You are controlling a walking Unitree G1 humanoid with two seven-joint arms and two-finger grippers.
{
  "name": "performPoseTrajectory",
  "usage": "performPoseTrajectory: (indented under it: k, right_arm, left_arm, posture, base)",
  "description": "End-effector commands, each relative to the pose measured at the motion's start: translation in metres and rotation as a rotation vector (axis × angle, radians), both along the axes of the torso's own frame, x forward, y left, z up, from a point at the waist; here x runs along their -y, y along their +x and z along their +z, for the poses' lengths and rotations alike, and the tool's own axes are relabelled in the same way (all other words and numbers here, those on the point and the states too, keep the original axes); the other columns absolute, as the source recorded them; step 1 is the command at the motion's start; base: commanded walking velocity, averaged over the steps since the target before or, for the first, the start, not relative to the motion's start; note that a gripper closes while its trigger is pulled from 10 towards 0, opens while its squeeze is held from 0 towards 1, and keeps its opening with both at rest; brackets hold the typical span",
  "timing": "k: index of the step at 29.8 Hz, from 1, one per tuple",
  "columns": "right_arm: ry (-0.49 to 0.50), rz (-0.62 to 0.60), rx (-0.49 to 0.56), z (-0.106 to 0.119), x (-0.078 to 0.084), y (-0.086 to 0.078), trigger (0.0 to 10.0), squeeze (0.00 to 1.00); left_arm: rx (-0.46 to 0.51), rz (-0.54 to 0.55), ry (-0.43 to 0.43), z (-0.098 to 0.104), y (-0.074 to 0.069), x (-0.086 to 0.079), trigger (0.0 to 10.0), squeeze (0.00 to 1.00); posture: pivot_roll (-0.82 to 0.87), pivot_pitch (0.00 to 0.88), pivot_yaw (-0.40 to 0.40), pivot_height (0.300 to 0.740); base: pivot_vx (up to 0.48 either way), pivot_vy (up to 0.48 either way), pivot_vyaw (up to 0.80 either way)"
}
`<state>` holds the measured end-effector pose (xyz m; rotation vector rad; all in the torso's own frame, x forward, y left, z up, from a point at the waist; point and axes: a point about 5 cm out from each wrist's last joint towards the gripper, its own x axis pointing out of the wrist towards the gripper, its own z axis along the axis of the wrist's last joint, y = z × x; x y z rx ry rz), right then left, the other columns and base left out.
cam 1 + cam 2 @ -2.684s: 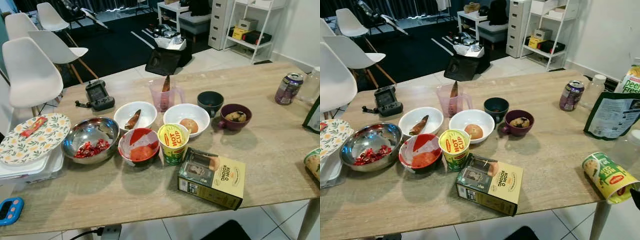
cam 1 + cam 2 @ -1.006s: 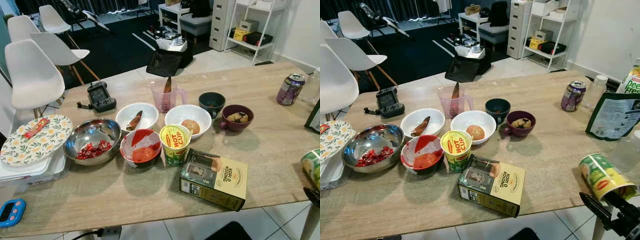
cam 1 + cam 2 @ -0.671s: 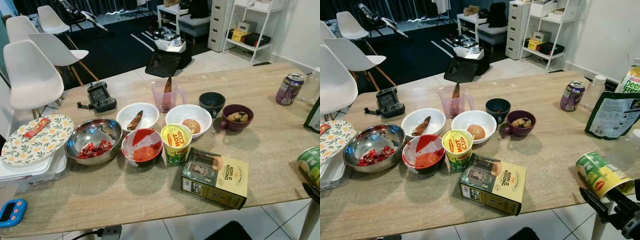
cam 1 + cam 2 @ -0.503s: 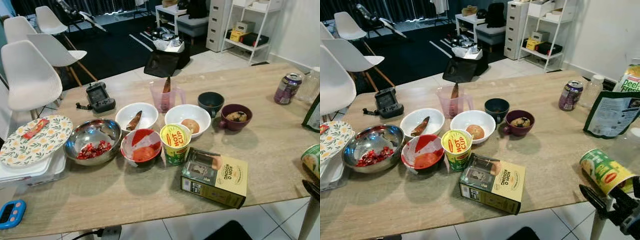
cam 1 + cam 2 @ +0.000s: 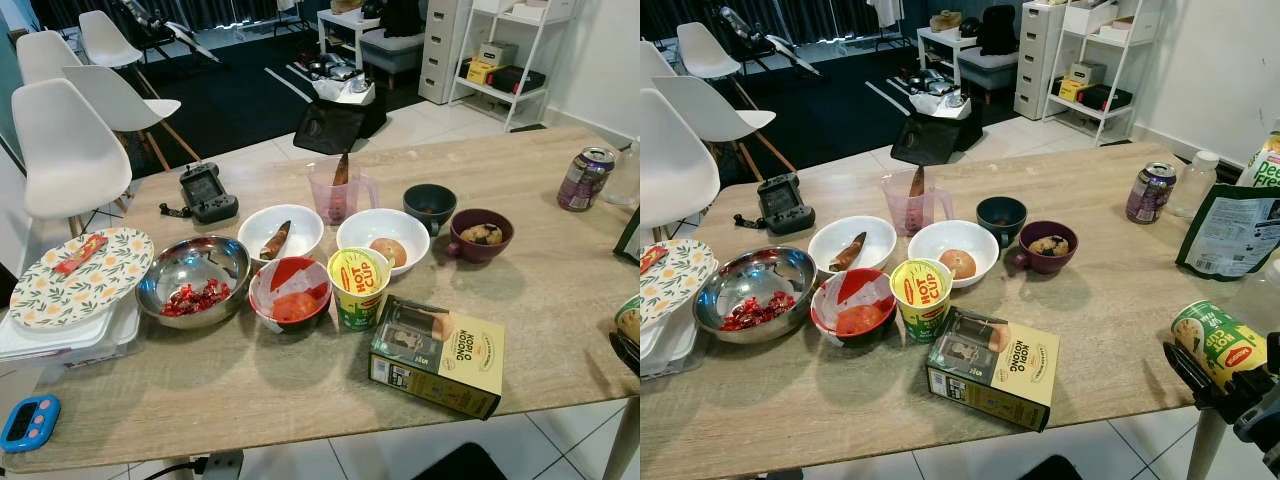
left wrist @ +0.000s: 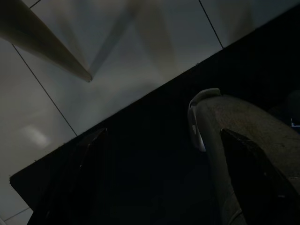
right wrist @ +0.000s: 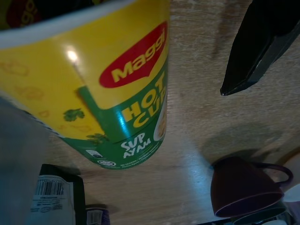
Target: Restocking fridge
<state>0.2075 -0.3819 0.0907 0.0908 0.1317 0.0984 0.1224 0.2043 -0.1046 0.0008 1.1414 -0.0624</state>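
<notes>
A yellow and green Maggi Hot Cup (image 5: 1218, 345) lies tilted at the table's near right corner and looms large in the right wrist view (image 7: 108, 84). My right gripper (image 5: 1188, 372) reaches up from below the table edge, right against the cup. It is open. One black finger (image 7: 258, 51) stands clear of the cup's side, with bare table between them, and the cup hides the other finger. My left arm hangs idle below the table. Its wrist view shows two dark fingers (image 6: 89, 159) spread apart over floor tiles.
On the wooden table (image 5: 1110, 290) stand a second upright Hot Cup (image 5: 921, 297), a yellow box (image 5: 993, 367), a steel bowl (image 5: 752, 293), a red bowl (image 5: 851, 305), white bowls (image 5: 952, 245), a purple mug (image 5: 1046, 247), a can (image 5: 1150, 192) and a green pouch (image 5: 1230, 232). White chairs (image 5: 65, 150) stand at the left.
My right gripper has risen into view at the table's near right corner and closed in on the lying cup, which now sits more tilted. The camera has shifted slightly.
</notes>
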Motion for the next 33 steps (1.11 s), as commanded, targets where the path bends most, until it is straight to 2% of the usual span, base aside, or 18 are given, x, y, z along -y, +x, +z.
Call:
performPoseTrajectory:
  k: [1,2,3,4,5,6,7,10,11,14,15,16,24,29,33]
  right_arm:
    - [-0.006,-0.027,0.005,-0.001,0.001,0.0,10.0,0.0]
    - [-0.006,-0.027,0.005,-0.001,0.001,0.0,10.0,0.0]
    - [-0.006,-0.035,0.009,-0.001,0.002,0.0,7.3,0.0]
    - [-0.006,-0.04,0.012,-0.001,0.003,0.0,2.4,0.0]
    - [-0.006,-0.04,0.012,-0.001,0.003,0.0,2.4,0.0]
    - [-0.006,-0.041,0.012,-0.001,0.003,0.0,1.0,0.0]
    - [-0.007,-0.042,0.012,-0.001,0.004,-0.001,0.9,0.0]
    - [-0.006,-0.044,0.01,-0.001,0.004,-0.001,0.9,0.0]
    - [-0.008,-0.048,0.009,-0.002,0.005,-0.002,1.9,0.0]
    - [-0.009,-0.049,0.009,-0.002,0.006,-0.002,1.9,0.0]
    - [-0.011,-0.049,0.008,-0.002,0.006,-0.002,3.8,0.0]
    - [-0.013,-0.049,0.008,-0.002,0.006,-0.002,10.0,0.0]
    - [-0.01,-0.044,0.009,-0.002,0.008,-0.005,10.0,0.0]
    - [0.025,0.033,0.02,0.0,0.005,-0.012,10.0,0.0]
    - [0.021,0.036,0.014,0.001,0.006,-0.013,10.0,0.0]
  left_arm:
    - [-0.009,-0.002,0.012,0.0,-0.002,-0.004,10.0,0.0]
    - [-0.009,-0.002,0.012,0.0,-0.002,-0.004,10.0,0.0]
    - [-0.009,-0.002,0.012,0.0,-0.003,-0.004,10.0,0.0]
    - [-0.011,-0.003,0.013,0.0,-0.003,-0.004,10.0,0.0]
    - [-0.011,-0.003,0.013,0.0,-0.003,-0.004,10.0,0.0]
    - [-0.011,-0.003,0.013,0.0,-0.004,-0.004,10.0,0.0]
    - [-0.012,-0.002,0.013,-0.001,-0.004,-0.004,10.0,0.0]
    - [-0.013,-0.003,0.013,-0.001,-0.004,-0.004,10.0,0.0]
    - [-0.014,-0.004,0.013,-0.001,-0.004,-0.004,10.0,0.0]
    - [-0.014,-0.004,0.013,-0.001,-0.005,-0.004,10.0,0.0]
    - [-0.014,-0.005,0.013,-0.001,-0.005,-0.004,10.0,0.0]
    - [-0.014,-0.006,0.014,-0.001,-0.004,-0.004,10.0,0.0]
    - [-0.008,-0.014,0.014,0.0,-0.002,-0.004,10.0,0.0]
    - [-0.009,-0.024,0.016,0.001,0.0,-0.004,10.0,0.0]
    - [-0.01,-0.025,0.017,0.001,0.0,-0.004,10.0,0.0]
  posture:
    - [-0.13,0.0,0.031,0.74]
    - [-0.13,0.0,0.031,0.74]
    - [-0.13,0.0,0.032,0.74]
    - [-0.13,0.0,0.032,0.74]
    - [-0.13,0.0,0.032,0.74]
    - [-0.13,0.0,0.032,0.74]
    - [-0.13,0.0,0.032,0.74]
    - [-0.13,0.0,0.033,0.74]
    - [-0.13,0.0,0.033,0.74]
    - [-0.13,0.0,0.033,0.74]
    - [-0.13,0.0,0.034,0.74]
    - [-0.13,0.0,0.035,0.74]
    - [-0.14,0.0,0.038,0.74]
    - [-0.14,0.0,0.038,0.74]
    - [-0.14,0.0,0.038,0.74]
  base:
    - [0.0,0.0,0.0]
    - [0.0,0.0,0.0]
    - [0.0,0.0,0.0]
    - [0.0,0.0,0.0]
    - [0.0,0.0,0.0]
    - [0.0,0.0,0.0]
    - [0.0,0.0,0.0]
    - [0.0,0.0,0.0]
    - [0.0,0.0,0.0]
    - [0.0,0.0,0.0]
    - [0.0,0.0,0.0]
    - [0.0,0.0,0.0]
    - [0.0,0.0,0.0]
    - [0.0,0.0,0.0]
    - [0.0,0.0,0.0]
